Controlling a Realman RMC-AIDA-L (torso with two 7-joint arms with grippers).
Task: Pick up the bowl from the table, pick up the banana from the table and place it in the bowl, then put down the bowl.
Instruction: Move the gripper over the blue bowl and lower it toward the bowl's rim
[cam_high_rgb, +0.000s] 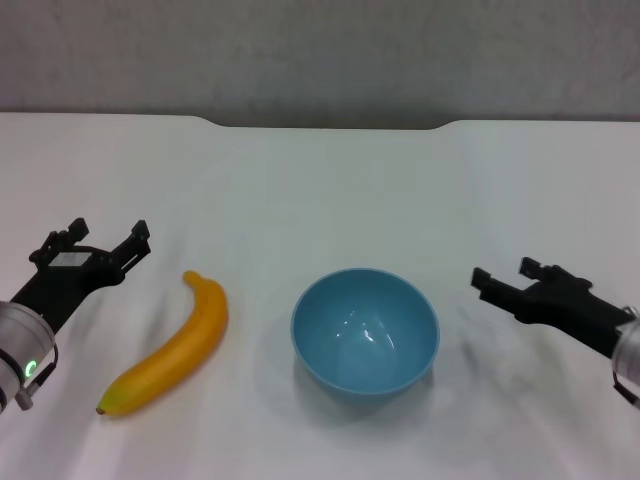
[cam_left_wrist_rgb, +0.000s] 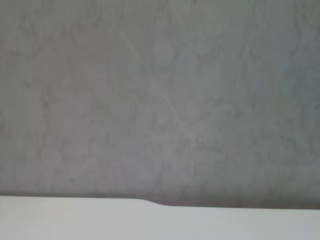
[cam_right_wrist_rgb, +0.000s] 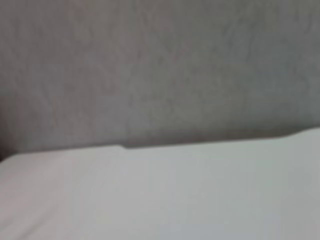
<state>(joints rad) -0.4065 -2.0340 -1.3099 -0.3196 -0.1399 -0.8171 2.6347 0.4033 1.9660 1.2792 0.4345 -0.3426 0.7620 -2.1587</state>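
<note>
The light-blue bowl stands upright and empty on the white table, near the front centre. The yellow-orange banana lies flat to the bowl's left, apart from it, its stem end pointing away from me. My left gripper is open and empty, well above the table to the left of the banana. My right gripper is open and empty, to the right of the bowl and clear of it. Neither wrist view shows the bowl, the banana or any fingers.
A grey wall rises behind the table's notched back edge. The left wrist view shows only the wall and a strip of table. The right wrist view shows the wall and bare table.
</note>
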